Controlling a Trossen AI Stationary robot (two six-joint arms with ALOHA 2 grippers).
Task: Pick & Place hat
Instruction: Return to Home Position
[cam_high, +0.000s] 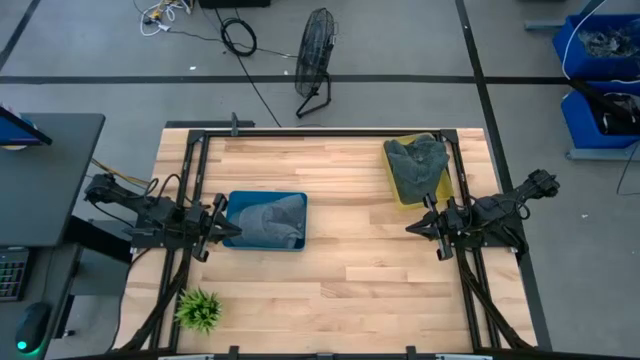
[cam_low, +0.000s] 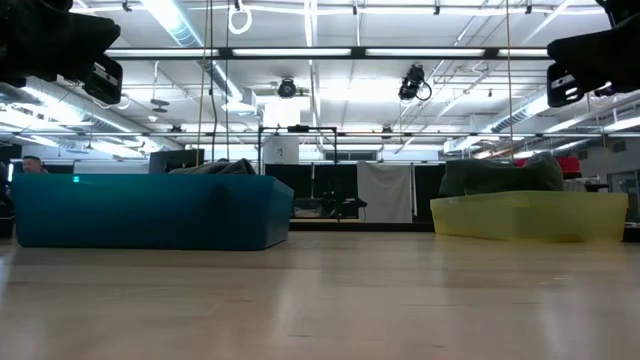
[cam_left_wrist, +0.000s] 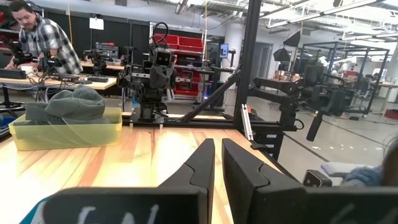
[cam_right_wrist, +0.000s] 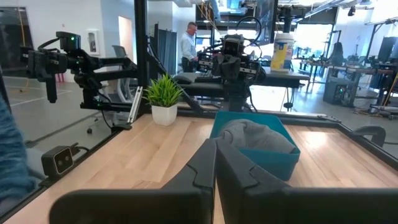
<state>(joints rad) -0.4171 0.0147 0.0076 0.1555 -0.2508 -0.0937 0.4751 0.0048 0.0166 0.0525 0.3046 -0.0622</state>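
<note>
Near the tabletop's (cam_high: 350, 290) left edge, the left gripper (cam_high: 230, 229), clenched on nothing, hangs at the blue bin's (cam_high: 268, 247) left wall; a blue-grey cap lies inside. Open wood spans the middle. Toward the back right corner, the yellow bin (cam_high: 408, 203) holds the green cap (cam_high: 418, 160); the right gripper (cam_high: 412, 228), clenched and empty, hovers just in front of that bin.
</note>
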